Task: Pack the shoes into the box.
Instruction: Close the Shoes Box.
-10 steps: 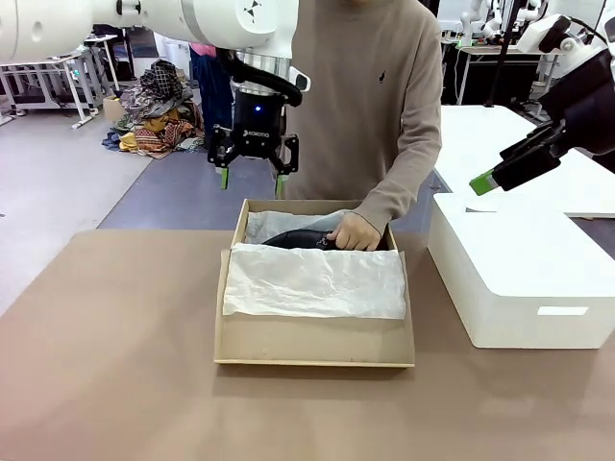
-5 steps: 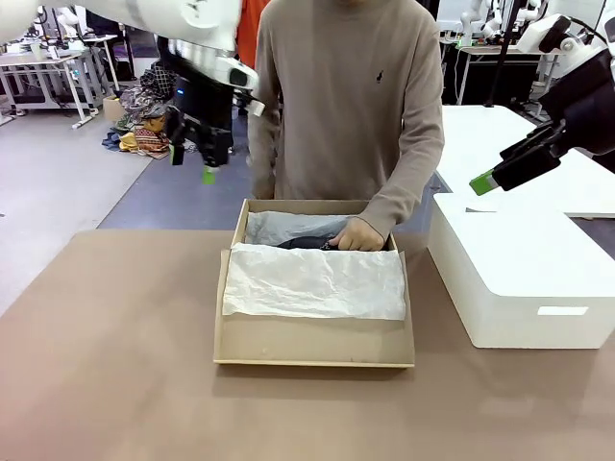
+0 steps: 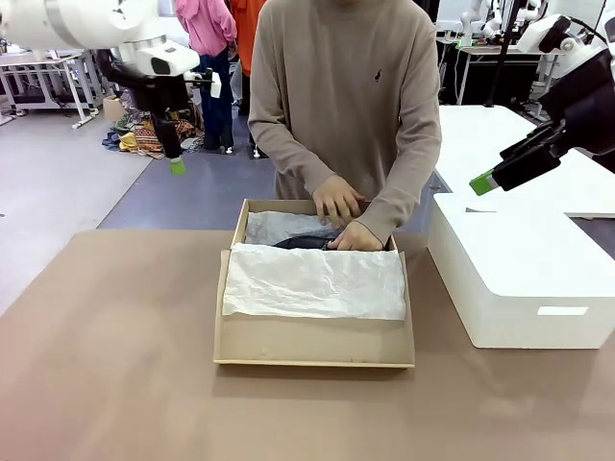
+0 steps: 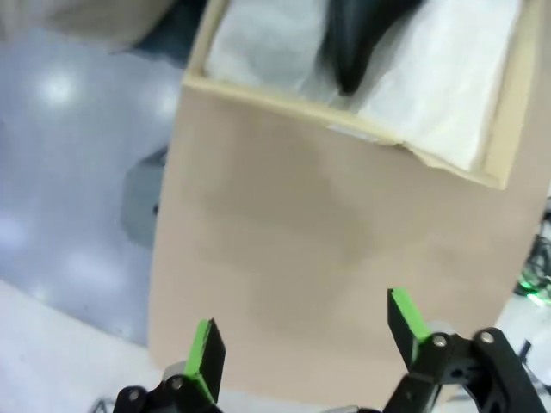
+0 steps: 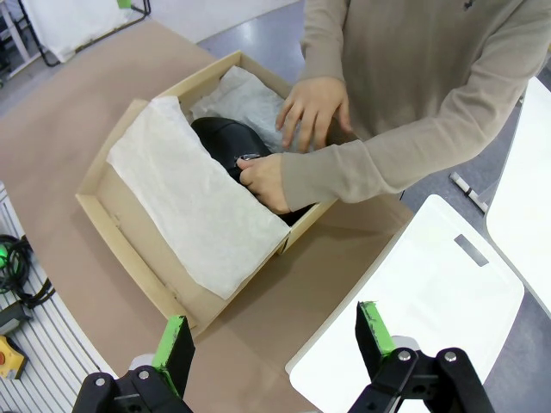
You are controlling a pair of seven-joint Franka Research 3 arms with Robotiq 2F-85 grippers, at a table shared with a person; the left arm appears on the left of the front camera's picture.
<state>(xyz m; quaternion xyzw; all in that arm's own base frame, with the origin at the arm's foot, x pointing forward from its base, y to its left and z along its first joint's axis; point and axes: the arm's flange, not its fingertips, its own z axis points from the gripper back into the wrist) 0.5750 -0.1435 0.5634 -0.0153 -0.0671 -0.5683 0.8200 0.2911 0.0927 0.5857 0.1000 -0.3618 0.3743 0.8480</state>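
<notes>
Shoe [image 5: 224,142] is in the box [image 3: 312,341], person's hands [image 5: 314,107] settling it.
My left claw [image 4: 303,318] and right claw [image 5: 272,320] hang open, empty, off the box; I'd wait till those hands clear.

- brown table [image 3: 115,384] in front of me, plain matte top
- big white box [image 3: 519,279] on it, on my right side, slot cut in its near wall
- person across from me in a beige sweater [image 3: 356,96], at the far edge
- heap of colourful clothes [image 3: 144,130] on the grey floor [image 3: 58,192], far left
- two people behind: pink top [image 3: 207,24], orange top [image 3: 248,19]
- white table [image 3: 500,134] beyond the white box
</notes>
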